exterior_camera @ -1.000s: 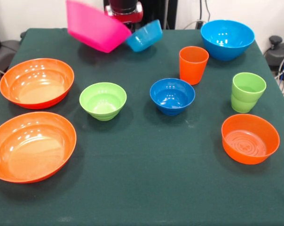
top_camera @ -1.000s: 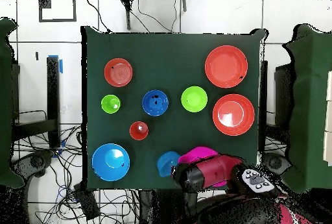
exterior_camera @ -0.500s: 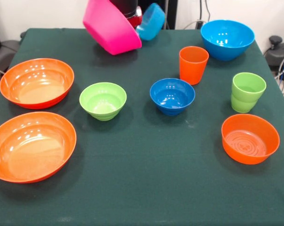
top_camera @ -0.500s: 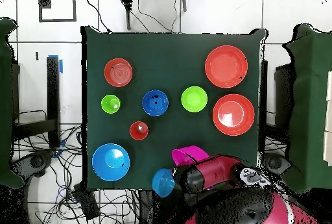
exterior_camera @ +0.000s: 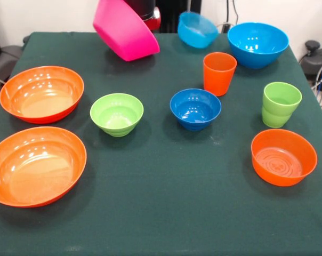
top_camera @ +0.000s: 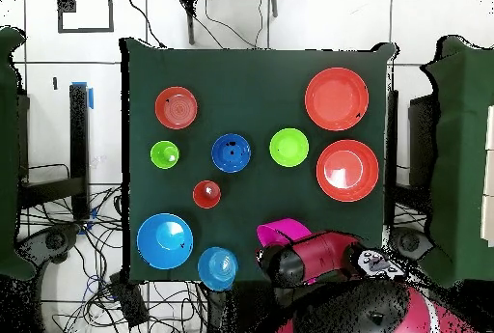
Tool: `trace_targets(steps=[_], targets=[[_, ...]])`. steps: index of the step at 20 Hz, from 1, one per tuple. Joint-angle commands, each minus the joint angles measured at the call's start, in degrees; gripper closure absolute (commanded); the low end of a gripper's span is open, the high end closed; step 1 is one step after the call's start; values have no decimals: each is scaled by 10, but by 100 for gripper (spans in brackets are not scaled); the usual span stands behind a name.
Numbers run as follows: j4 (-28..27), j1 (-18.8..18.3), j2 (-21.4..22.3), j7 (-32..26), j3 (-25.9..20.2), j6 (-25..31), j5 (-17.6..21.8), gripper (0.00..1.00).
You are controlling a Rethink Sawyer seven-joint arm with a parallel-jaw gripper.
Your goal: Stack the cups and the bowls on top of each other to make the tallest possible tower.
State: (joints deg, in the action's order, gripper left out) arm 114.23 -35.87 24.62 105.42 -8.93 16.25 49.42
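Front view, left to right. Two wide shallow orange bowls at the left edge of the green tabletop (exterior_camera: 166, 202): the near orange bowl (exterior_camera: 37, 165) and the far orange bowl (exterior_camera: 41, 94), close together but apart, both upright, well to the left of the arm and nearer the camera than it.

Small lime green bowl (exterior_camera: 117, 113) upright, below and slightly left of the arm.

Big pink bowl (exterior_camera: 126, 30) tilted steeply, raised at the tabletop's far edge, pressed against the red and black arm (exterior_camera: 148, 10). The jaws are hidden behind the bowl; they are ordered closed, but cannot tell whether they are clamped on it. No stack anywhere yet.

Dark blue bowl (exterior_camera: 195, 108) upright, mid-table, right of the arm and nearer the camera.

Small sky blue bowl (exterior_camera: 196, 30) just right of the arm at the far edge, tilted; overhead it lies at the table's border.

Orange cup (exterior_camera: 219, 73) upright, beside it. Large sky blue bowl (exterior_camera: 257, 44) further right.

Lime green cup (exterior_camera: 280, 104) and small orange bowl (exterior_camera: 283, 157) far right, apart.
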Motion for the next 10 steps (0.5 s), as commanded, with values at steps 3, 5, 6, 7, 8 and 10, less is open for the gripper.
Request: trace_targets(steps=[3,5,6,7,8,10], targets=[[-62,-3,-40,-10,-37,21,2,100],[-61,-5,-39,-12,-38,25,0,100],[-61,-7,-38,-15,-41,30,-4,100],[-60,-9,-38,-16,-42,32,-5,100],[-60,-10,-38,-18,-43,34,-6,100],[-58,-11,-36,-19,-43,37,-8,100]])
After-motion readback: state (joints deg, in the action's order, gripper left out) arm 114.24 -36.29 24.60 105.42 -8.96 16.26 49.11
